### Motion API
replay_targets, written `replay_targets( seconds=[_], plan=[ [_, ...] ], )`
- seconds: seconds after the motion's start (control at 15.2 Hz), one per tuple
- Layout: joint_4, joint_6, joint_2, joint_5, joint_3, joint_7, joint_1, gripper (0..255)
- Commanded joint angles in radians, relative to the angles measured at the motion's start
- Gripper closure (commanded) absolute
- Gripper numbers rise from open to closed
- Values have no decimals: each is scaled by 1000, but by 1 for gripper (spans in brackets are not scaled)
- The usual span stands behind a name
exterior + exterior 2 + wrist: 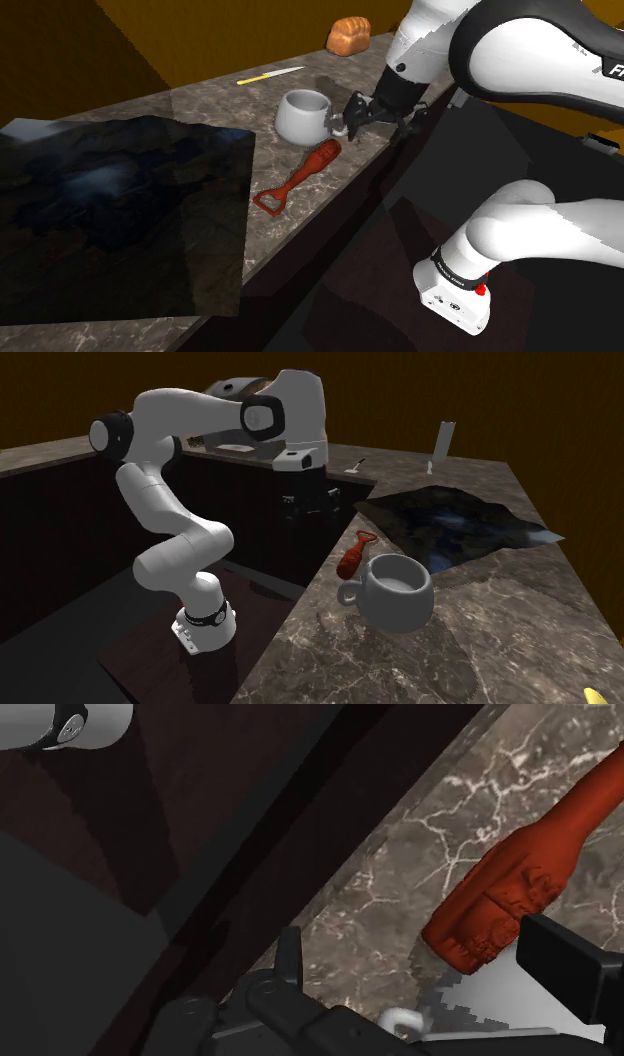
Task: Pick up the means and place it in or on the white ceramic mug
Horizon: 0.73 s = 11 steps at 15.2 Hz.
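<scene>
A red tool [300, 178] with a thick ribbed handle and a flat looped head lies on the marble counter, just in front of the white mug [303, 115]. In the second exterior view the red tool [355, 555] lies behind the mug [398, 590]. My black gripper [353, 117] hovers low by the counter's edge, next to the mug's handle and above the tool's handle end. In the wrist view my gripper [430, 972] is open, its fingers [568, 966] wide apart. The red handle's butt [500, 899] lies just beyond them, untouched. A pale piece of the mug [490, 1004] shows close by.
A dark crumpled sheet [120, 220] takes up the counter's near part. A yellow-handled knife [270, 75] and a loaf of bread [348, 35] lie farther along the counter [200, 110]. The counter's edge drops off beside the gripper.
</scene>
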Motion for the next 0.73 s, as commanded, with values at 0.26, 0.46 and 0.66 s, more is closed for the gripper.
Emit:
replay_targets(
  seconds=[0.26, 0.46, 0.66],
  plan=[
    [101, 52, 112, 89, 244, 396, -145, 0],
    [184, 76, 189, 108, 380, 589, -253, 0],
    [253, 90, 247, 111, 486, 726, -350, 0]
  ],
)
